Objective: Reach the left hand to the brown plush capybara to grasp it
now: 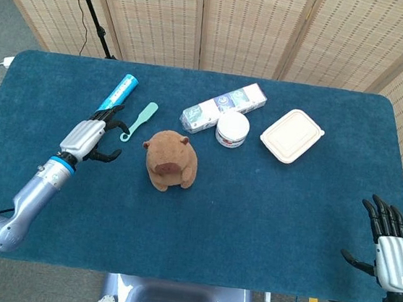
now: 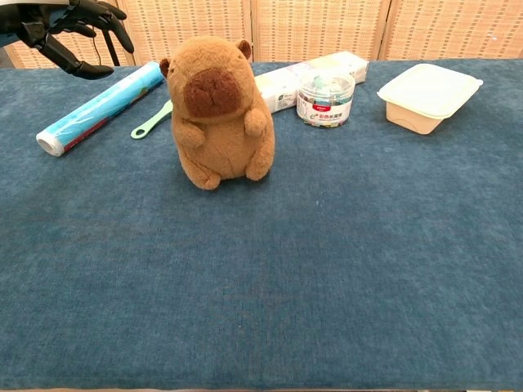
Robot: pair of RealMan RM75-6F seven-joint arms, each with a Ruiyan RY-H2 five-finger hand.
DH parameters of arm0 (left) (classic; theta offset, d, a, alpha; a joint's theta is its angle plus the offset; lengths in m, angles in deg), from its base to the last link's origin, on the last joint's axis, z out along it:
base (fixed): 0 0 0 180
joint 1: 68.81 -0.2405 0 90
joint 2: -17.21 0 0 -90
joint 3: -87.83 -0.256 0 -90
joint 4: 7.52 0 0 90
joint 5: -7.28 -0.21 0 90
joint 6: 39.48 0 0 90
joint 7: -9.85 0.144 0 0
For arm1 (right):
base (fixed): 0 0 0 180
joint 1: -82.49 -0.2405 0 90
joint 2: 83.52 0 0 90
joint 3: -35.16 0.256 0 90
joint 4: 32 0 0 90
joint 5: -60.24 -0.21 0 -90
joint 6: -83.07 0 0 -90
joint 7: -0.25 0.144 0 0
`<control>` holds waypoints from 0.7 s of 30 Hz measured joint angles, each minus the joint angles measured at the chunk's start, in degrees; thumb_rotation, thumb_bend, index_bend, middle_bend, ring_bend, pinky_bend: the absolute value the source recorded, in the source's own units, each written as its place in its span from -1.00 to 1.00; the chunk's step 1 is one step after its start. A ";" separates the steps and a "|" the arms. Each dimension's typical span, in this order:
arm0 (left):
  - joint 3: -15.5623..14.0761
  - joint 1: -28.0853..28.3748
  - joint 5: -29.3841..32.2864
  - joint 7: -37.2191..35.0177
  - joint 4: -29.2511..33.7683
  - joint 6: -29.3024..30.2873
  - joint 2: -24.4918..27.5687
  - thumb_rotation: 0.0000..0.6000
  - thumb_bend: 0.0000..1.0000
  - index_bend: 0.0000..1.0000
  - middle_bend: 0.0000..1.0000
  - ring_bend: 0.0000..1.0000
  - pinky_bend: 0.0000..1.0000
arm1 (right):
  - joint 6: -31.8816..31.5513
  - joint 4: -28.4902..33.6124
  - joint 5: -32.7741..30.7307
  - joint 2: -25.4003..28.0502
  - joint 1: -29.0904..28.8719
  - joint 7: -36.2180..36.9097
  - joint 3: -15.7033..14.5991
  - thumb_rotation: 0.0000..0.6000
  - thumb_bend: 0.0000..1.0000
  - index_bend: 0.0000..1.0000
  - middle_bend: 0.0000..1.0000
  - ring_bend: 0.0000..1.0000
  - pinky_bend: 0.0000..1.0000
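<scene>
Blue tabletop [image 1: 267, 217]: left robot hand [image 1: 90, 137] is hovering released at the brown plush capybara's [image 1: 170, 161] 9 o'clock, not touching; right robot hand [image 1: 392, 249] is idling released too.

Even, bright overhead light; soft short shadows on the desk [image 1: 251, 222]; both views sharp, without glare.

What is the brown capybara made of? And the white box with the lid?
The capybara looks like soft plush fabric: fuzzy, matte brown fur with a rounded, stuffed body. The white box seems to be smooth, matte plastic or molded pulp; its pale, stiff, rounded lid cannot settle which.
</scene>
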 measured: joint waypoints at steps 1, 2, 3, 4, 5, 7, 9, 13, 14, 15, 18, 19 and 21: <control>0.09 0.30 0.92 0.67 0.45 0.08 0.06 1.00 -0.28 -0.25 -1.00 -1.00 -1.00 | 0.04 0.04 0.01 0.03 -0.01 0.01 -0.02 1.00 -1.00 -1.00 -1.00 -1.00 -1.00; 0.20 0.77 2.15 1.47 0.94 0.19 0.05 1.00 -0.28 -0.25 -1.00 -1.00 -1.00 | 0.05 0.10 0.01 0.07 -0.01 0.04 -0.04 1.00 -1.00 -1.00 -1.00 -1.00 -1.00; 0.27 1.16 3.05 2.04 1.22 0.30 -0.04 1.00 -0.28 -0.25 -1.00 -1.00 -1.00 | 0.05 0.15 0.01 0.10 0.00 0.08 -0.04 1.00 -1.00 -1.00 -1.00 -1.00 -1.00; 0.33 1.58 3.89 2.61 1.42 0.40 -0.20 1.00 -0.28 -0.25 -1.00 -1.00 -1.00 | 0.04 0.20 -0.01 0.13 0.01 0.13 -0.05 1.00 -1.00 -1.00 -1.00 -1.00 -1.00; 0.39 2.15 4.93 3.35 1.61 0.55 -0.54 1.00 -0.28 -0.25 -1.00 -1.00 -1.00 | 0.04 0.25 -0.04 0.18 0.02 0.23 -0.04 1.00 -1.00 -1.00 -1.00 -1.00 -1.00; 0.51 3.03 6.28 4.19 1.71 0.76 -1.41 1.00 -0.28 -0.25 -1.00 -1.00 -1.00 | 0.05 0.34 -0.08 0.29 0.03 0.47 -0.05 1.00 -1.00 -1.00 -1.00 -1.00 -1.00; 0.67 3.89 7.45 4.70 1.64 1.10 -2.59 1.00 -0.28 -0.24 -1.00 -1.00 -1.00 | 0.14 0.45 -0.13 0.48 0.03 0.86 -0.06 1.00 -1.00 -1.00 -1.00 -1.00 -1.00; 0.64 5.35 9.35 6.68 1.28 2.21 -4.71 1.00 -0.28 -0.23 -1.00 -1.00 -1.00 | 0.34 0.57 -0.27 0.73 0.00 1.37 -0.07 1.00 -1.00 -1.00 -1.00 -1.00 -1.00; 0.57 5.70 9.83 7.22 1.15 2.63 -5.26 1.00 -0.28 -0.23 -1.00 -1.00 -1.00 | 0.36 0.60 -0.27 0.79 0.00 1.54 -0.07 1.00 -1.00 -1.00 -1.00 -1.00 -1.00; 0.51 5.92 10.14 7.52 1.05 2.90 -5.60 1.00 -0.28 -0.22 -1.00 -1.00 -1.00 | 0.38 0.61 -0.27 0.83 -0.01 1.66 -0.08 1.00 -1.00 -1.00 -1.00 -1.00 -1.00; 0.34 6.28 10.74 8.34 0.61 3.83 -6.40 1.00 -0.28 -0.19 -1.00 -1.00 -1.00 | 0.46 0.65 -0.33 0.98 -0.01 2.19 -0.09 1.00 -1.00 -1.00 -1.00 -1.00 -1.00; 0.28 6.38 10.93 8.63 0.39 4.15 -6.73 1.00 -0.28 -0.19 -1.00 -1.00 -1.00 | 0.47 0.66 -0.35 1.05 -0.01 2.35 -0.09 1.00 -1.00 -1.00 -1.00 -1.00 -1.00; 0.13 6.60 11.49 9.25 -0.13 4.81 -7.47 1.00 -0.28 -0.18 -1.00 -1.00 -1.00 | 0.46 0.67 -0.32 1.17 -0.01 2.56 -0.08 1.00 -1.00 -1.00 -1.00 -1.00 -1.00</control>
